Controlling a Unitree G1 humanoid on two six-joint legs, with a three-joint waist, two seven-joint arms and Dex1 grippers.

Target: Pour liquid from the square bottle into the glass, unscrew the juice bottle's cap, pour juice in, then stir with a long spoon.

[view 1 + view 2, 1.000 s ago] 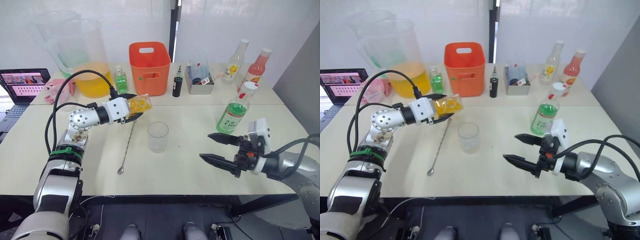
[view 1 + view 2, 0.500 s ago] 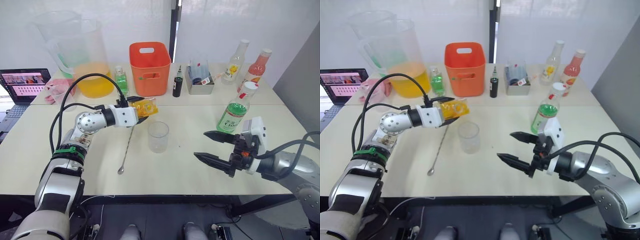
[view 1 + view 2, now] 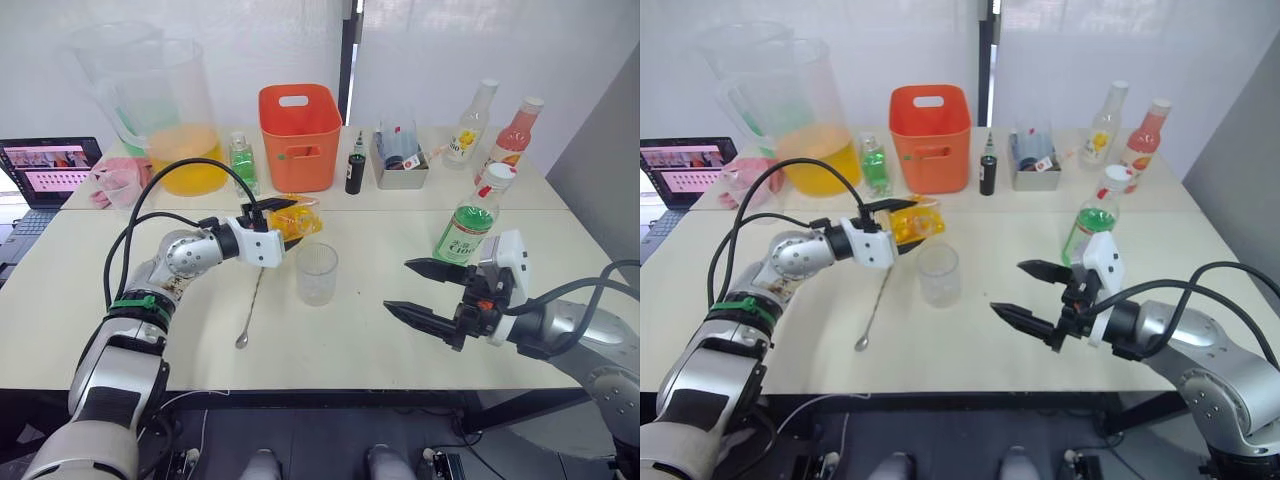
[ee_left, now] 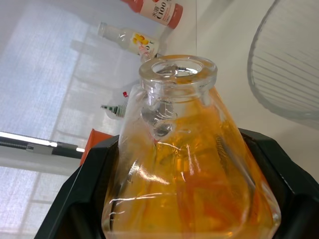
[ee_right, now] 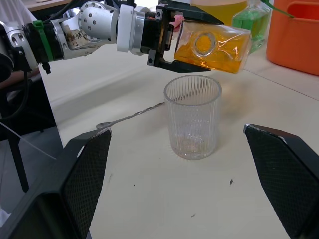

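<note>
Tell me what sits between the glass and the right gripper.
Only bare tabletop separates the glass from the open right gripper. The right wrist view shows this best.

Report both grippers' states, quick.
Left gripper: shut on the square bottle, tipped near the glass.
Right gripper: open, holding nothing.

your left gripper (image 3: 283, 222) has carried the square bottle (image 3: 296, 219) from out by the long spoon (image 3: 252, 297) over toward the glass (image 3: 316, 273); a second ago it sat well left of the rim, and now its open mouth hangs just beyond the glass's far-left edge. your right gripper (image 3: 428, 292), fingers spread wide, has slid a little further inward toward the glass.
</note>
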